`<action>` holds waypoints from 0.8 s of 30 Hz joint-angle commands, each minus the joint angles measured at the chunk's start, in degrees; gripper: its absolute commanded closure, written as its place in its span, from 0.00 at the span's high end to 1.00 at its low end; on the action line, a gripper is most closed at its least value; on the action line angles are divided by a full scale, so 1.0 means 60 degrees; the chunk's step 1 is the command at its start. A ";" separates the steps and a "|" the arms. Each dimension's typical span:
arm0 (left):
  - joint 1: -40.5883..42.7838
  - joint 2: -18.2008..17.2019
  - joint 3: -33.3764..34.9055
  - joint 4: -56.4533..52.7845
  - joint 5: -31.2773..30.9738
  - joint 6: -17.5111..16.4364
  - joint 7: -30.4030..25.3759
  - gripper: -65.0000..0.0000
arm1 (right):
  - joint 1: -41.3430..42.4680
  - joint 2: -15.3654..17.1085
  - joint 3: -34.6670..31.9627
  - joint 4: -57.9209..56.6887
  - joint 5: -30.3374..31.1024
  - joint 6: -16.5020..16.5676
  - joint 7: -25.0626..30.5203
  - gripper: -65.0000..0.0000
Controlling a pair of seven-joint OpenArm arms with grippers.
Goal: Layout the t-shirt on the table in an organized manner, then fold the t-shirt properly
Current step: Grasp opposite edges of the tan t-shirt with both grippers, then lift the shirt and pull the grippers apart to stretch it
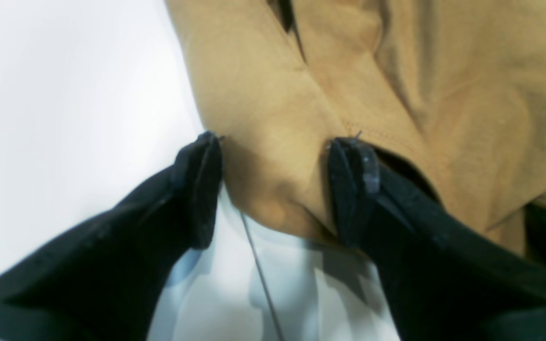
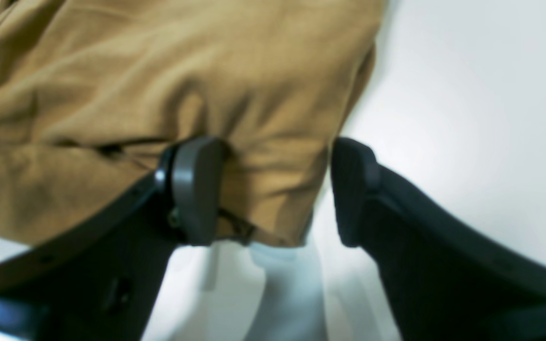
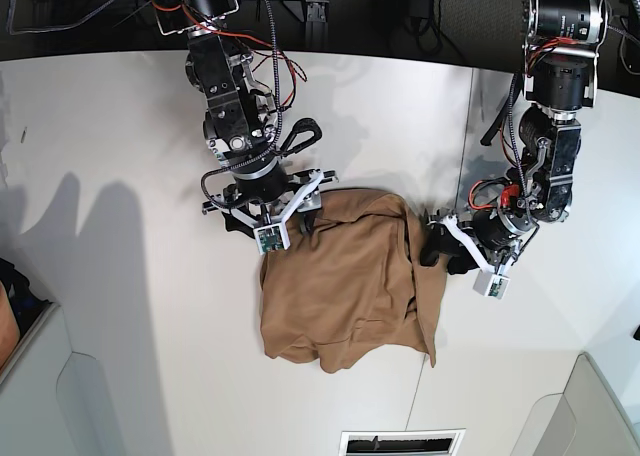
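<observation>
Base view: t-shirt (image 3: pixel 345 281) lay bunched mid-desk (image 3: pixel 120 156). Left hand (image 1: pixel 275 189) and right hand (image 2: pixel 275 189) both spread, straddling opposite far corners, likely to grip and spread it.

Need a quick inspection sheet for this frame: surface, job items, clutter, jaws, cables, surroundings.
Surface: white table, thin dark seam between panels, shadows at the left.
Job's things: tan t-shirt crumpled in a heap mid-table, not laid flat, not folded.
Clutter: nothing seen on the tabletop.
Grippers: left gripper jaws open, straddling a shirt edge. Right gripper jaws open, a fold of cloth between them, not pinched.
Cables: red and black wires run along the right arm; more at the left arm's wrist.
Surroundings: dark area behind the table, grey panels at the near corners, a vent at the near edge.
</observation>
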 commanded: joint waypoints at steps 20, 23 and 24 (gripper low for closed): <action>0.0131 -0.0871 -0.2044 0.2331 -0.2969 -0.1598 0.1082 0.00 | 0.0412 -0.0076 0.0914 0.1341 -0.0951 0.0645 0.0696 0.00; 0.0492 -0.1060 -0.2692 0.3155 -0.4178 -0.1598 0.1752 0.00 | 0.0412 -0.0076 0.1249 0.2237 -0.0943 0.0645 0.0135 0.00; 0.0645 -0.1115 -0.2885 0.3461 -0.4517 -0.1598 0.1934 0.00 | 0.0415 -0.0076 0.1337 0.2546 -0.0943 0.0645 -0.0109 0.00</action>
